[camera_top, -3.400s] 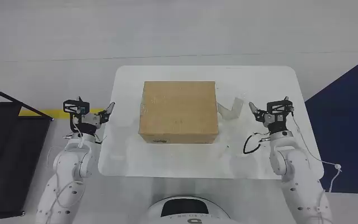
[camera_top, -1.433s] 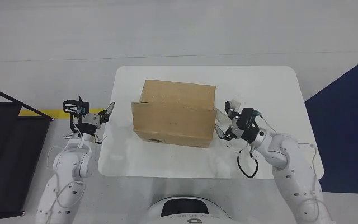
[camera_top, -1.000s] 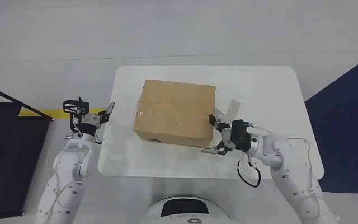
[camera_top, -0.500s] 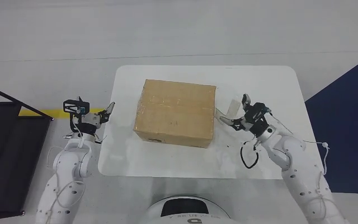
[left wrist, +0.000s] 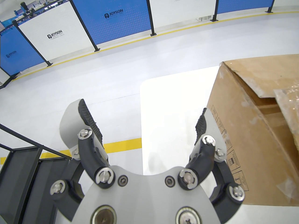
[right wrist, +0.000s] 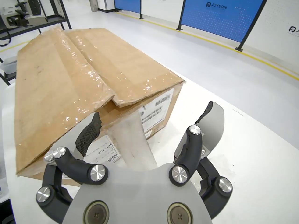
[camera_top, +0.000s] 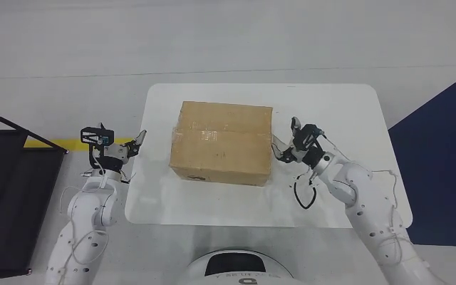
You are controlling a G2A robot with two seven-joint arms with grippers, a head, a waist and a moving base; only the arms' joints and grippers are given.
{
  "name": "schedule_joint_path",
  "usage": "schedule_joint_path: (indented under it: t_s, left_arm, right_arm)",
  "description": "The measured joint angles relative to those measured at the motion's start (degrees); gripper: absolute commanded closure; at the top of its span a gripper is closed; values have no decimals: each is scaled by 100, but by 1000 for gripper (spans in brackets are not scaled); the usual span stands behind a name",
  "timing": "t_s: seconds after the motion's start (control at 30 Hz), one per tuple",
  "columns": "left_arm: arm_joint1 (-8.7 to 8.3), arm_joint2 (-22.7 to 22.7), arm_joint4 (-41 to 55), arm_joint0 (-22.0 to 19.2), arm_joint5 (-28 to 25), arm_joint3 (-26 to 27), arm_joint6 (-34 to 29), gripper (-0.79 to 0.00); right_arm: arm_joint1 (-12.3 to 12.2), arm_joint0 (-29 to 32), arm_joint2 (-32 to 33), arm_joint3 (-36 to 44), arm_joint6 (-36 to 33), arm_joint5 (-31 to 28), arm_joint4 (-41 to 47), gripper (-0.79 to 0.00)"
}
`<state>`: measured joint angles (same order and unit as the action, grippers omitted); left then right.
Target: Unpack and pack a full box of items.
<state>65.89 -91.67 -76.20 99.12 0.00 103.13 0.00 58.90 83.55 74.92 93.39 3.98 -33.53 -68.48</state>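
A brown cardboard box (camera_top: 221, 151) with its top flaps taped over stands in the middle of the white table (camera_top: 342, 107). My right gripper (camera_top: 285, 147) is open at the box's right end, close to its labelled side (right wrist: 154, 115). A loose strip of clear tape (right wrist: 137, 141) hangs off that end between the right gripper's (right wrist: 149, 122) fingers, which are not closed on it. My left gripper (camera_top: 135, 139) is open at the table's left edge, apart from the box (left wrist: 257, 129), with nothing between the left gripper's (left wrist: 142, 115) fingers.
A black rack (camera_top: 14, 185) stands on the floor left of the table. A black cable loop (camera_top: 306, 196) hangs from the right arm over the table's front right. Bare table lies behind and to the right of the box.
The right arm came in from the table's right side, swung at the box's right end, drew back, and now sits close to it again. The box turned slightly. The left arm kept still.
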Motion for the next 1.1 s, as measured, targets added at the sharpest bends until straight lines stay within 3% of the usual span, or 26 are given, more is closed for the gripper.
schedule_joint_path:
  t_s: [0.2,0.37,0.5,0.8,0.9,1.0,1.1]
  left_arm:
    - [0,0,0,0,0,0,0,-785]
    - [0,0,0,0,0,0,0,-785]
    - [0,0,0,0,0,0,0,-785]
    - [0,0,0,0,0,0,0,-785]
    - [0,0,0,0,0,0,0,-785]
    - [0,0,0,0,0,0,0,-785]
    - [0,0,0,0,0,0,0,-785]
  right_arm:
    - [-49,220,132,216,148,-578,54,-785]
    - [-151,412,286,414,370,-2052,125,-785]
    - [-212,694,433,662,577,-2455,-65,-785]
    - [-527,831,-85,908,881,-2447,-193,-785]
    - [-635,834,66,853,987,-2370,-330,-785]
    - [-617,941,330,777,1080,-1683,-245,-785]
    - [-563,985,460,744,982,-579,-172,-785]
